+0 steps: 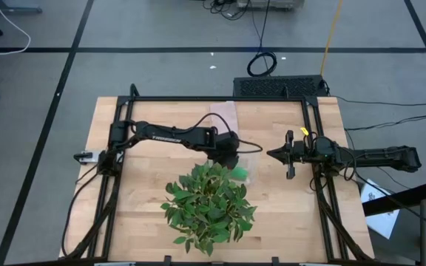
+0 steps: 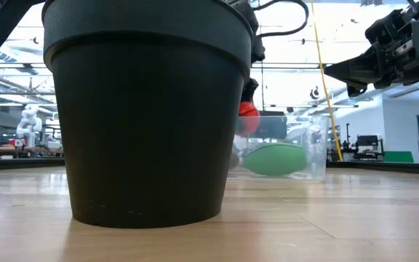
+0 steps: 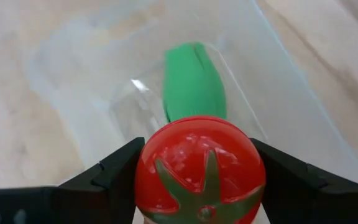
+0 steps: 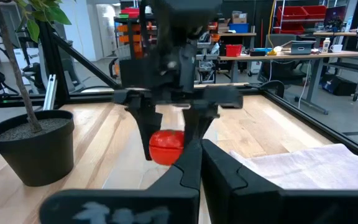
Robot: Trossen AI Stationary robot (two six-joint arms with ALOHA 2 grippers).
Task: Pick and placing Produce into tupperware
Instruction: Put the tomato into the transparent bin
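Note:
My left gripper (image 1: 230, 159) hangs over the clear tupperware (image 3: 278, 74), shut on the small red round piece (image 3: 199, 168), which has a green star-shaped top. The low view shows that red piece (image 2: 247, 113) above the tub (image 2: 313, 151). The bright green oval (image 3: 193, 81) lies on the tub's floor, also seen in the low view (image 2: 275, 159) and the high view (image 1: 239, 174). The brown kiwi-like ball is partly in view in the tub. My right gripper (image 1: 270, 154) waits shut to the right of the tub, raised off the table (image 2: 344, 70). My left gripper pinches the red round piece between its two fingers (image 3: 114, 171), one on each opposite side (image 3: 143, 168). The fingers come from above, pointing down (image 4: 143, 124). The piece (image 4: 166, 147) is lifted clear, hanging over the tub and above the green oval.
A big leafy plant (image 1: 209, 203) in a black pot (image 2: 148, 109) stands near of the tub, close to my left gripper. A pinkish-beige folded cloth (image 1: 224, 114) lies toward the far edge. A black frame (image 1: 313, 148) runs around the work area.

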